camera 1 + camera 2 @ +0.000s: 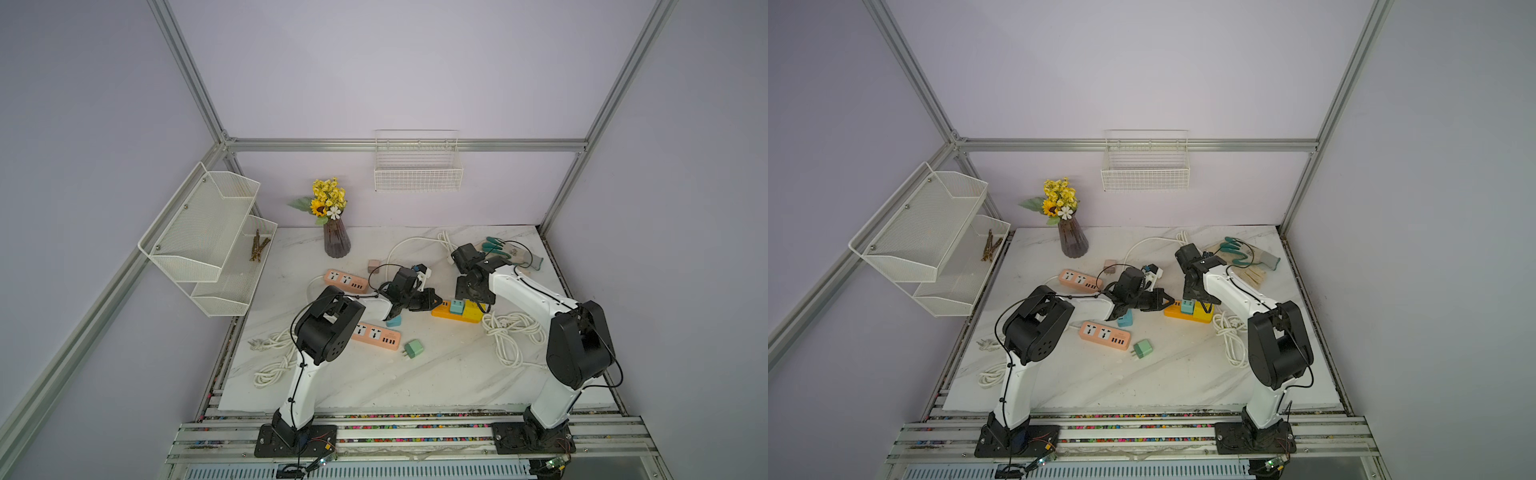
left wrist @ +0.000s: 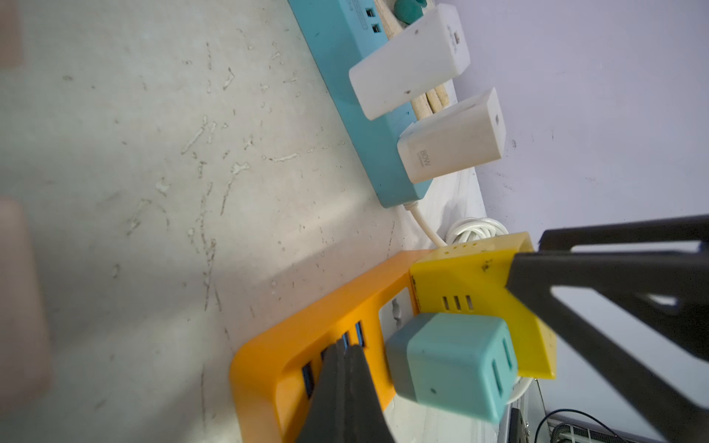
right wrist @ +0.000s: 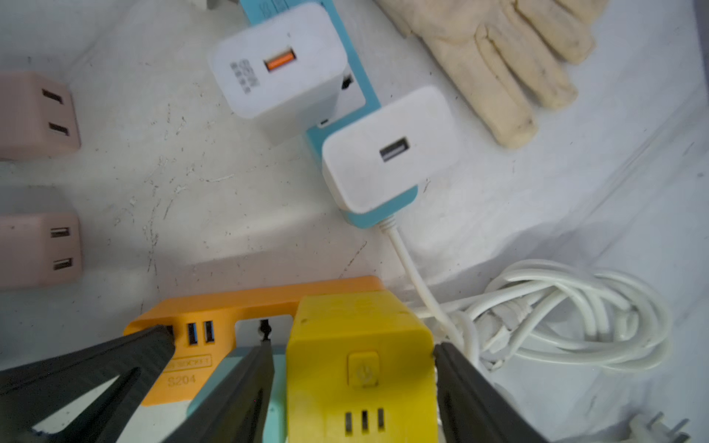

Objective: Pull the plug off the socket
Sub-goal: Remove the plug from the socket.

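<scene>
Take the orange power strip [image 3: 192,387] as your mark. It lies flat on the marble table [image 1: 415,374], and you can read "S204" printed on its top near the USB ports. The boxed line next to that is too blurred to read.

The yellow plug [image 3: 360,345] you are after is seated in the strip at the end away from those ports, and its button carries a power symbol. A teal plug [image 2: 449,364] sits in the strip just beside it, toward the ports.

Your right gripper [image 3: 353,345] straddles the yellow plug with its jaws wide. One finger touches the plug's outer side. The other stands on the teal plug's side, just clear of the yellow.

Your left gripper [image 2: 347,351] is closed on nothing, with its tip down on the strip's port end.

Beyond the orange strip, on the side away from the arms' bases, lies a blue power strip [image 2: 337,57]. The white charger [image 2: 449,142] plugged into its nearer end reads "80W".
</scene>
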{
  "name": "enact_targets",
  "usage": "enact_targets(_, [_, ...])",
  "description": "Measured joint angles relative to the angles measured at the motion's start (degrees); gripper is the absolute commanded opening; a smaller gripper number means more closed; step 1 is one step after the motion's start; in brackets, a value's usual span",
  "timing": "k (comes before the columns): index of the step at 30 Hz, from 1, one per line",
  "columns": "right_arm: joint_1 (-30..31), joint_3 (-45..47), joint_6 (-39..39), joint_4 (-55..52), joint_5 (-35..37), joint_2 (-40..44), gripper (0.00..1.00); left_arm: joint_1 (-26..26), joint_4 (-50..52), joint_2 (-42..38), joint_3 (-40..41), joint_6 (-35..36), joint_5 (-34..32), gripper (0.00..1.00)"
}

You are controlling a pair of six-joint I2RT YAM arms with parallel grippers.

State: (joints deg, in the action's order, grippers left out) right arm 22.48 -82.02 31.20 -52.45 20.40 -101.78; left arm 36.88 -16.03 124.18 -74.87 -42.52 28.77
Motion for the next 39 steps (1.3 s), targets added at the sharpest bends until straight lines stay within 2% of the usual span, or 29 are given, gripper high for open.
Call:
enact_targets(5, [0.0, -8.59, -5.44, -3.34, 1.46, -2.16, 0.78, 0.0, -0.2, 0.0, 0.09, -0.24, 0.5, 0.02])
enact_targets(9, [-0.26, -8.83, -13.68, -4.42, -2.43, -2.14, 0.72, 0.0, -1.92, 0.0, 1.14, -1.64, 1.51, 0.02])
enact_targets(11, [-0.26, -9.55, -19.43, -5.31, -4.66, -2.14, 0.68, -0.07, -3.82, 0.0, 2.14, -3.17, 2.32, 0.03])
enact_targets(13, [-0.28, -10.43, -25.62, -5.38, -7.76, -1.9, 0.57, -0.11, -5.27, 0.0, 2.89, -4.63, 2.95, 0.03])
enact_targets(19, [-0.35, -7.15, -46.49, -2.82, -18.47, 3.02, 0.57, -0.04, -5.44, 0.02, 3.13, -6.4, 4.46, 0.03])
enact_targets(25, [-0.35, -2.67, -63.76, -0.61, -21.94, 4.7, 0.56, -0.04, -5.55, 0.33, 3.08, -6.47, 5.16, 0.03])
enact_targets(31, [-0.35, -0.44, -72.15, 0.57, -23.37, 1.14, 0.54, -0.04, -5.27, 0.33, 3.08, -6.36, 5.09, 0.03])
enact_targets(39, [-0.35, 1.22, -76.04, 2.69, -22.12, -1.2, 0.54, -0.04, -4.55, 0.33, 2.91, -6.16, 4.83, 0.06])
